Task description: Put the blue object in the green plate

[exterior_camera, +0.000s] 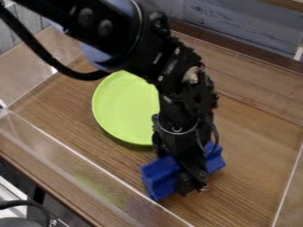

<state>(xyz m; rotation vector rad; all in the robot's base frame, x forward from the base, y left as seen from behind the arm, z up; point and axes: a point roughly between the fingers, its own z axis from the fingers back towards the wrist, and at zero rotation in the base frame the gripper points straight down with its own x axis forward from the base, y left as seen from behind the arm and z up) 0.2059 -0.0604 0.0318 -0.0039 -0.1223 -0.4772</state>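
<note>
Lying near the front edge of the wooden surface, beneath and between the fingers of the gripper (190, 177), the blue object (159, 178) was partly hidden by the dark claw. Whether the claw was clamped on it or merely set around it could not be told, since the fingertips were lost against the block. The arm (136, 40) was reached down over it from above. The green plate (126, 106) was set behind the block and toward the side of the picture, well clear of it, and nothing was seen on the visible part. The reach was judged done and the grasp under way at most; the lift, the carry and the release onto the plate were left. No brand, label or writing could be read.
</note>
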